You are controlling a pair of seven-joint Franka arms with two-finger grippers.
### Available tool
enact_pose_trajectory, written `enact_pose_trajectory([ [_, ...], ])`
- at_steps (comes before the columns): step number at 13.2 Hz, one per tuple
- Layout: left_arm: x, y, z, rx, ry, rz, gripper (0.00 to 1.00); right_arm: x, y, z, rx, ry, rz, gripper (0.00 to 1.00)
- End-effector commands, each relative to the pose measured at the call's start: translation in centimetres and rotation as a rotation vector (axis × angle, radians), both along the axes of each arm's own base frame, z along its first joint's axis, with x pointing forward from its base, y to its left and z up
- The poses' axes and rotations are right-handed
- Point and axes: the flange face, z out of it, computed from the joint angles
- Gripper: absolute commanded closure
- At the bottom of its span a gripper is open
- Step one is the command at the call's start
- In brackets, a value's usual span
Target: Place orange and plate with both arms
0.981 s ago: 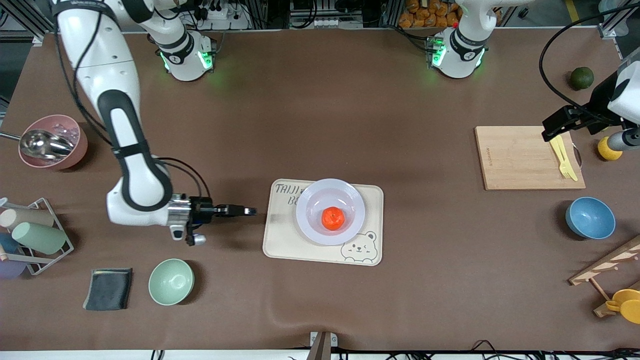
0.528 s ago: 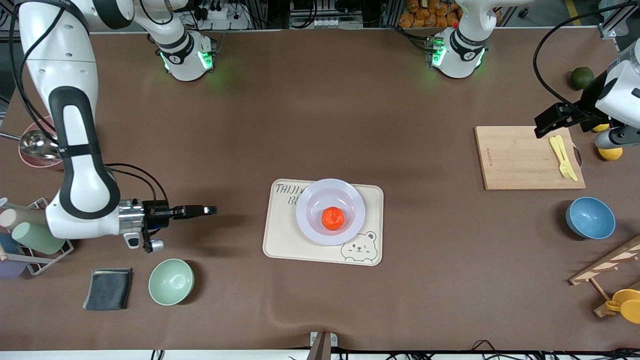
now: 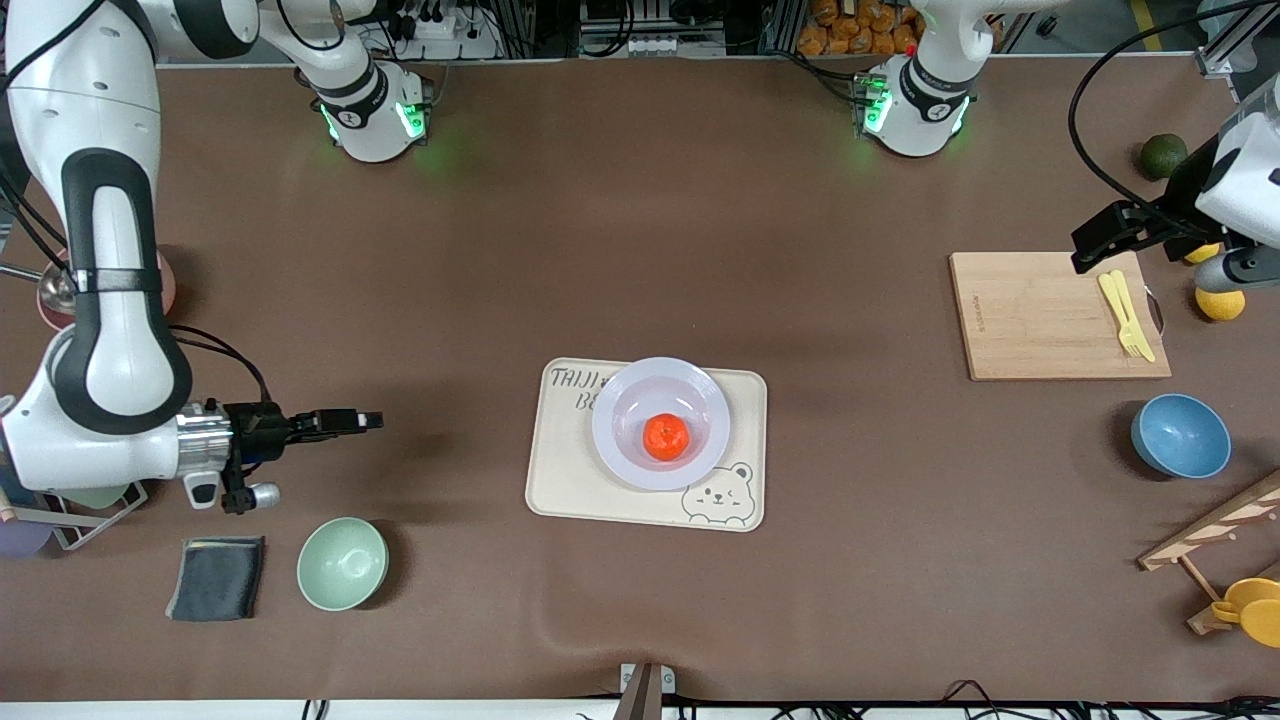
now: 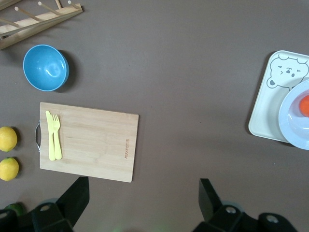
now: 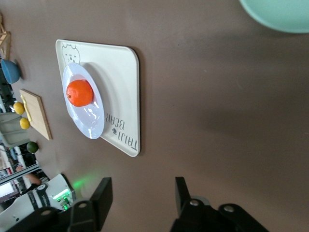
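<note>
Orange point(image 3: 665, 437) sat in the plate point(image 3: 660, 375) on the bear tray point(image 3: 560, 490), well clear of the right pincer point(image 3: 372, 420), which had drawn back empty, jaws spread, while the left pincer point(image 4: 145, 203) waited spread over the cutting board point(image 3: 1040, 320), so placing looked finished.

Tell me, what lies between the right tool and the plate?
Only bare brown table and the bear tray's edge lie between the right tool and the plate, as the front view shows.

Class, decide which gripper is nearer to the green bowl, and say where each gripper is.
Right. The right gripper is over bare table just beside the green bowl; the left gripper is at the cutting board's edge, toward the left arm's end.
</note>
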Motion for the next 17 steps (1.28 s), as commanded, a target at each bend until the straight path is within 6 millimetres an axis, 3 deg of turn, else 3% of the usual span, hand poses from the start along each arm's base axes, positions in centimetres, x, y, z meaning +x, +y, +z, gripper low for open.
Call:
enact_pose_trajectory([
  [1,-0.7,0.3,1.0,-0.008,-0.009,-0.021,0.0,-0.5,-1.2,3.4,-0.107,-0.036,0.021,0.0],
  [5,-1.2,0.3,1.6,-0.008,-0.017,-0.035,0.0,-0.2,-5.8,7.3,-0.288,-0.161,0.014,0.0],
  [7,-0.9,0.4,1.1,-0.009,-0.01,-0.035,0.0,-0.7,-7.4,11.1,-0.39,-0.226,0.019,0.0],
  [10,-1.0,0.5,1.2,-0.01,-0.012,-0.035,0.0,-3.0,-9.8,16.6,-0.483,-0.276,0.024,0.0],
  [14,-0.8,0.5,1.1,-0.011,-0.017,-0.034,0.0,-7.6,-7.3,24.4,-0.549,-0.26,-0.028,0.0],
  [17,-1.0,0.6,1.3,-0.011,-0.02,-0.046,0.0,-10.4,-7.0,27.4,-0.647,-0.259,-0.014,0.0],
])
